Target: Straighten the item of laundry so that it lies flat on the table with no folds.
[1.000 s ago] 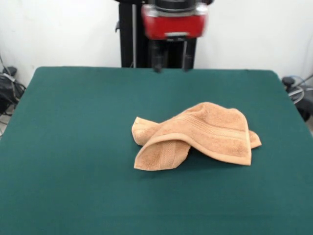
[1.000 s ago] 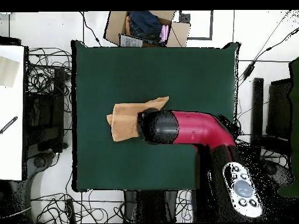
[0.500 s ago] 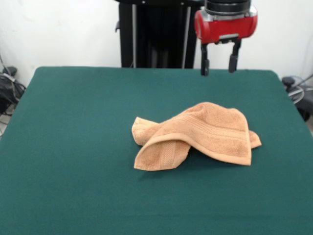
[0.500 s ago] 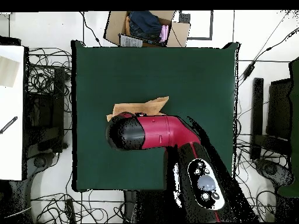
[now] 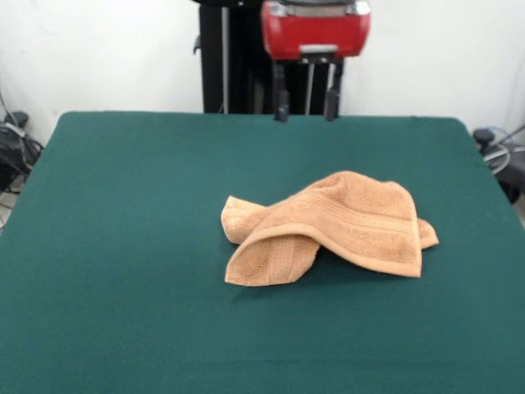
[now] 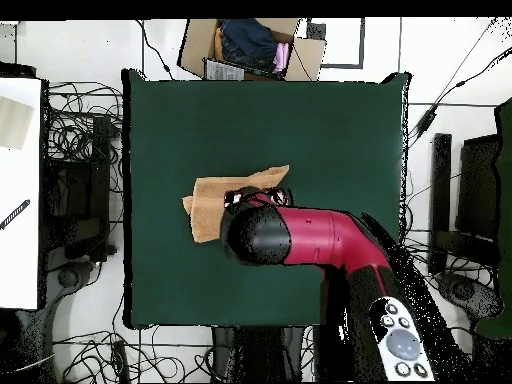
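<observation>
The item of laundry (image 5: 328, 227) is an orange-tan towel lying crumpled on the green table (image 5: 123, 246), a little right of centre in the front view. One corner is folded under at the front left and a ribbed band runs across its raised top. My gripper (image 5: 306, 105) hangs open well above the towel and not touching it, its two dark fingers (image 5: 281, 103) apart with nothing between them. In the overhead view the red arm (image 6: 300, 236) covers part of the towel (image 6: 210, 205).
A cardboard box (image 6: 250, 48) with cloth in it stands beyond the table's top edge in the overhead view. Cables and equipment lie on the floor around the table. A white surface (image 6: 20, 190) borders the left side.
The gripper swung from the middle to the right half a second ago, then back toward the middle now, staying high and open. The towel has not moved.
</observation>
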You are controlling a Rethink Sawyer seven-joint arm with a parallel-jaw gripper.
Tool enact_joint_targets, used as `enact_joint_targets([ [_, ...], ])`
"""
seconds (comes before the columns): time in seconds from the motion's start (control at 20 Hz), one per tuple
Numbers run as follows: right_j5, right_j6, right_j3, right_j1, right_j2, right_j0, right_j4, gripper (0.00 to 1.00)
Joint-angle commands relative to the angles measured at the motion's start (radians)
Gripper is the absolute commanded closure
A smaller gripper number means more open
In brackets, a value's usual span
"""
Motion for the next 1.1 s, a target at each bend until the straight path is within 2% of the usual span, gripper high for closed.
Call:
enact_joint_targets([
  [0.05, -0.218, 0.277, -0.005, -0.070, -0.140, 0.063, -0.007, 0.00],
  [0.35, -0.383, 0.311, -0.022, -0.040, -0.305, 0.191, 0.059, 0.00],
  [0.8, -0.491, 0.246, -0.037, -0.030, -0.327, 0.202, 0.105, 0.00],
  [0.85, -0.450, 0.233, -0.037, -0.027, -0.325, 0.199, 0.108, 0.00],
  [1.0, -0.199, 0.197, 0.011, 0.002, -0.238, 0.123, 0.160, 0.00],
  [1.1, -0.050, 0.141, -0.005, 0.031, -0.219, 0.098, 0.176, 0.00],
])
